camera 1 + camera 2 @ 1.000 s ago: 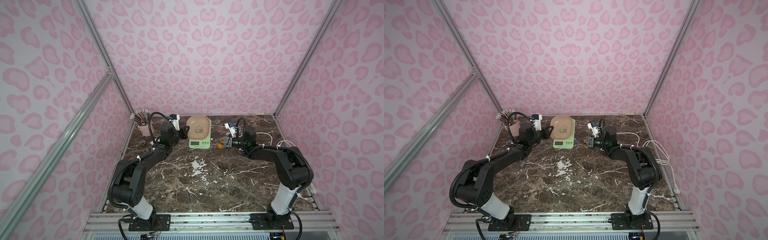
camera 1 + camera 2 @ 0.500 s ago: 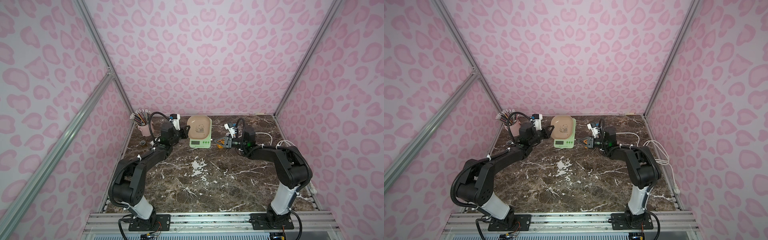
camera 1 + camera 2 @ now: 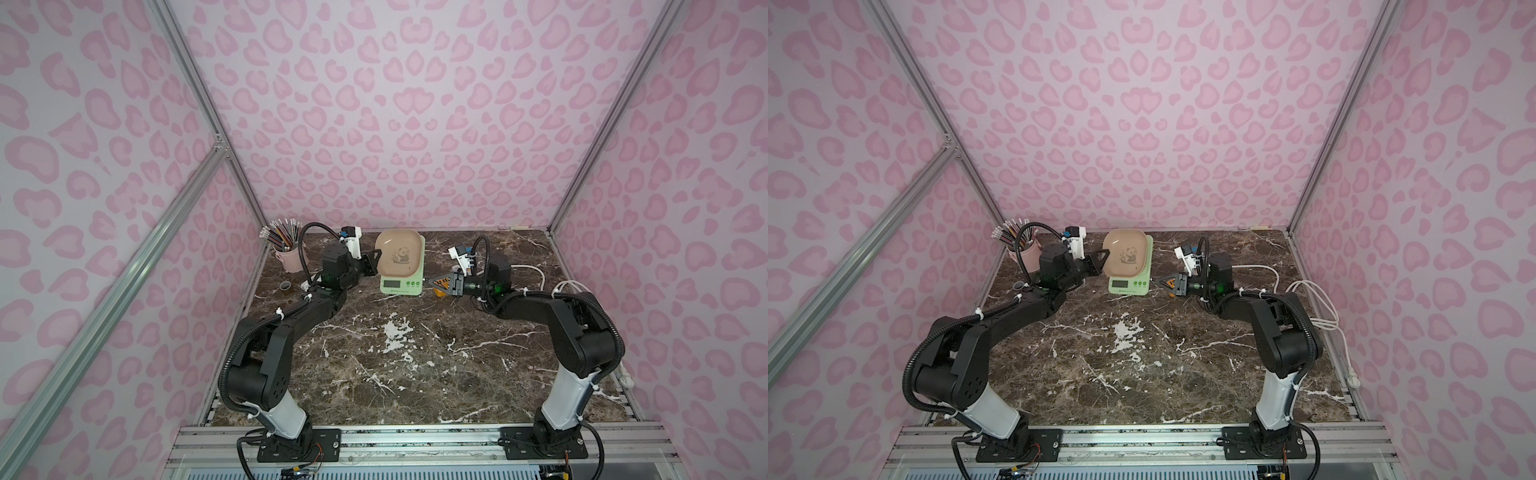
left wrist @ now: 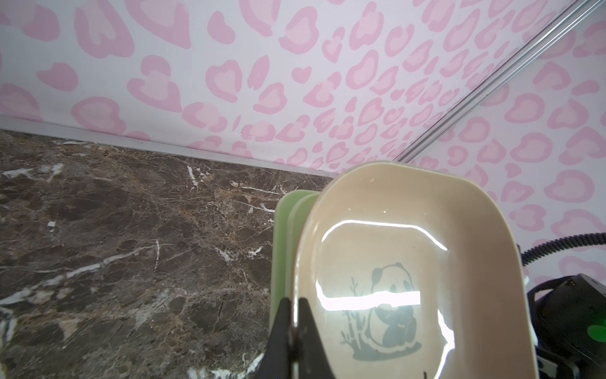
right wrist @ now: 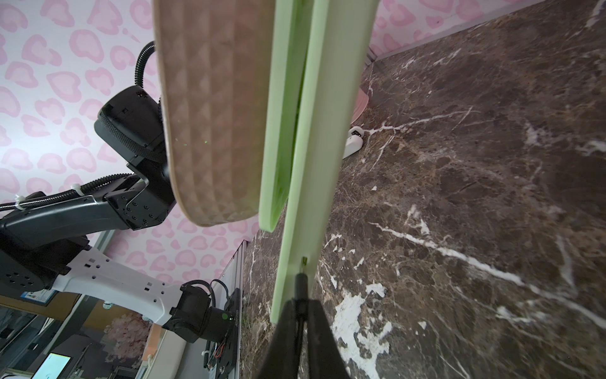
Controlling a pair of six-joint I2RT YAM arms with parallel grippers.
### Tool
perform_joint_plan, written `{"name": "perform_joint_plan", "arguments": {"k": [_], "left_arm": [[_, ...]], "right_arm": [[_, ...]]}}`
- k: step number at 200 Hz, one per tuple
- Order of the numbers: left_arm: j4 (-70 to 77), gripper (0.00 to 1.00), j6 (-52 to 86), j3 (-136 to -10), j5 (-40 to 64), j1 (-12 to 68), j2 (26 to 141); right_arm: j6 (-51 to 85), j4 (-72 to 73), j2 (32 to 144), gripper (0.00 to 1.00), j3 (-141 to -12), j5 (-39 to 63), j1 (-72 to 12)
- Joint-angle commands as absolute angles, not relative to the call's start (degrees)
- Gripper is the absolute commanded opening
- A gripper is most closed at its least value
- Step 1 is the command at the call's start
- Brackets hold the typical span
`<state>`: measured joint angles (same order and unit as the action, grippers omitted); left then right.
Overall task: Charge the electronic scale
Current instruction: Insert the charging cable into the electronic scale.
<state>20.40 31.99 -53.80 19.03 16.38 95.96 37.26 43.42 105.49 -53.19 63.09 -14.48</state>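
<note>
The left pincer [image 4: 294, 300] clamps the pale green electronic scale's [image 3: 401, 286] beige tray [image 3: 399, 249] steady; the right pincer [image 5: 301, 303] should drive its gripped black plug [image 5: 301, 284] straight in.

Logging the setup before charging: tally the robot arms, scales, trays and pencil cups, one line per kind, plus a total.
Robot arms: 2 (left arm, right arm)
Scales: 1 (electronic scale)
Trays: 1 (beige panda tray, on top of the scale)
Pencil cups: 1 (pink pencil cup)
Total: 5
</note>
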Motion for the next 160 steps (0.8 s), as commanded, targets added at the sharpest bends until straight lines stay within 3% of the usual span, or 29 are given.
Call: {"name": "perform_joint_plan", "arguments": {"k": [1,160], "left_arm": [[25.7,0.04,33.2,-54.8,20.1,16.6,96.1],[26.5,0.04,33.0,-55.2,21.1,17.3,96.1]], "right_arm": [[37.7,46.3,104.8,0.0,-53.6,63.7,-14.6],[40.1,47.6,104.6,0.0,-52.5,61.7,-14.0]]}}
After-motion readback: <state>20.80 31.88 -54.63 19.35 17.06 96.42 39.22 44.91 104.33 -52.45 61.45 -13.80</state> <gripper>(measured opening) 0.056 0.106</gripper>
